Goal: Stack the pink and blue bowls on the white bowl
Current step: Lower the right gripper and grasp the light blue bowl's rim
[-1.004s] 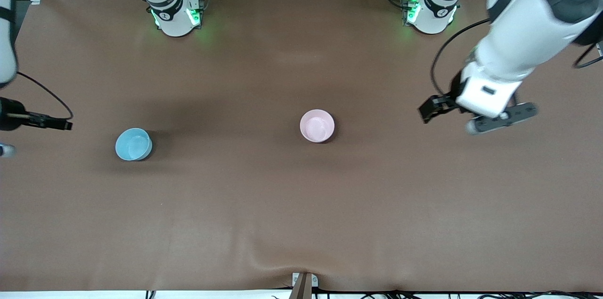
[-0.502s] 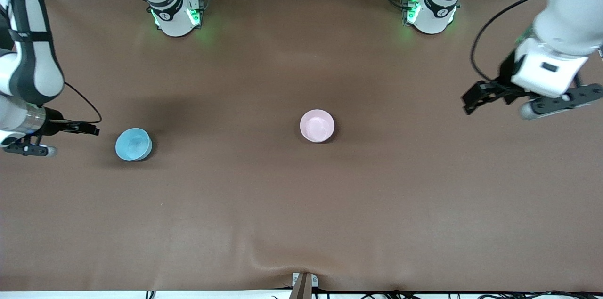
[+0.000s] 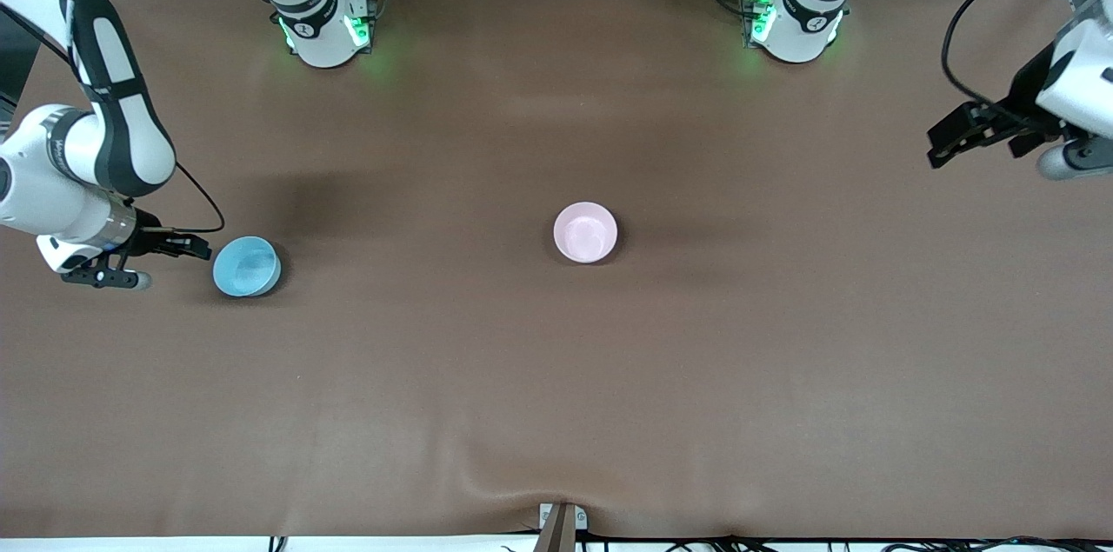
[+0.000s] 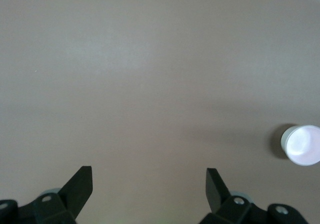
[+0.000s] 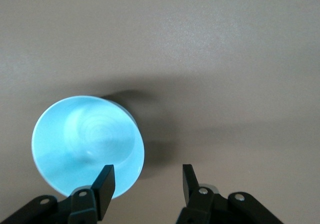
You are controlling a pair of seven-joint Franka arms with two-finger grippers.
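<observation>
The light blue bowl (image 3: 247,266) stands upright on the table toward the right arm's end. My right gripper (image 3: 198,249) is low beside it, open. In the right wrist view one finger (image 5: 105,184) lies over the blue bowl (image 5: 85,149) and the rim is in line with the gap of the right gripper (image 5: 148,180). The pale pink bowl (image 3: 585,232) stands mid-table and is also seen as a small pink bowl (image 4: 301,145) from the left wrist. My left gripper (image 3: 948,142) hangs open and empty over the left arm's end of the table (image 4: 149,179). The white bowl is out of view.
The brown mat (image 3: 556,378) covers the whole table. Both arm bases (image 3: 326,26) (image 3: 796,22) stand along the edge farthest from the front camera. A small bracket (image 3: 561,522) sits at the nearest edge.
My right arm has swung in to the blue bowl and its jaws have narrowed. My left arm has drawn away from the pink bowl toward its end of the table. Neither bowl has moved.
</observation>
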